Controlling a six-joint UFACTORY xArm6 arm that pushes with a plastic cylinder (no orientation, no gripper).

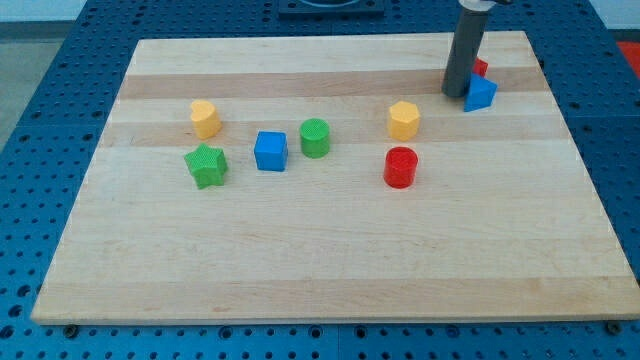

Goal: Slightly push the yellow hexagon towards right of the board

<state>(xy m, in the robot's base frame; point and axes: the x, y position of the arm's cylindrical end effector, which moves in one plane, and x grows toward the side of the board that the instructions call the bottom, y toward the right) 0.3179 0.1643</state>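
Note:
The yellow hexagon (404, 120) lies right of the board's middle, in the upper half. My tip (457, 95) rests on the board up and to the right of it, a short gap away and not touching it. The rod stands upright and comes down from the view's top. A blue block (481, 94) sits right against the tip's right side. A small red block (481, 68) shows just behind the rod, partly hidden by it.
A red cylinder (401, 166) lies just below the hexagon. A green cylinder (315, 137), a blue cube (270, 151), a green star (206, 165) and a second yellow block (204, 118) lie to the left. The wooden board (320, 270) sits on a blue pegboard.

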